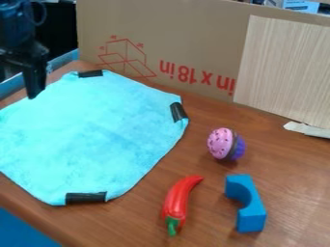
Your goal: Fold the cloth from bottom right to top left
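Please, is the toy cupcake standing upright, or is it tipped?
Tipped: the toy cupcake lies on its side, pink frosting toward the cloth, purple base facing away.

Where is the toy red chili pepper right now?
In the camera view, the red pepper lies low, near the middle, between the blue cloth and the blue arched block.

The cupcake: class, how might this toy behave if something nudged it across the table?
The cupcake would probably roll, since its pink top is rounded and it lies on its side. It may curve rather than run straight, as the purple base differs in shape from the top. The table looks smooth, so little would likely slow it.
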Action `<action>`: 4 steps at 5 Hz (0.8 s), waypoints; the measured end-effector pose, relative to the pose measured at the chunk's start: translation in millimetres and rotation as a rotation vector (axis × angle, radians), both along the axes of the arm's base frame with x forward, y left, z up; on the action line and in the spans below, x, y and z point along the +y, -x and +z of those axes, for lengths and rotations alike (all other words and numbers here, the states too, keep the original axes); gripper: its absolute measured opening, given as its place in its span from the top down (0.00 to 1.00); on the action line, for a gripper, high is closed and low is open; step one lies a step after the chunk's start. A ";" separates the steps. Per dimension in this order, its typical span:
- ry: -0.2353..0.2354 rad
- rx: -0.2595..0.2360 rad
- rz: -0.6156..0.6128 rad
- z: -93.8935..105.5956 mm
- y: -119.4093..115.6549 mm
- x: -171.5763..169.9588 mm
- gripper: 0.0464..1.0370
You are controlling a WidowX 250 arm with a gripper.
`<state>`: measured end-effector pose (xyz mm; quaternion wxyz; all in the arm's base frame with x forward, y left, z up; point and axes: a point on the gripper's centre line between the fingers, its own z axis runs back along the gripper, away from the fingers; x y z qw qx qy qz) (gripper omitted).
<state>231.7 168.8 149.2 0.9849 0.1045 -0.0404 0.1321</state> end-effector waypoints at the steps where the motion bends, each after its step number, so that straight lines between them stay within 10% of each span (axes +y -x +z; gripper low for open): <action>1: 0.007 0.007 -0.177 -4.8 11.8 -10.8 0.04; 4: 0.041 0.035 -0.530 -31.0 28.6 -42.9 0.04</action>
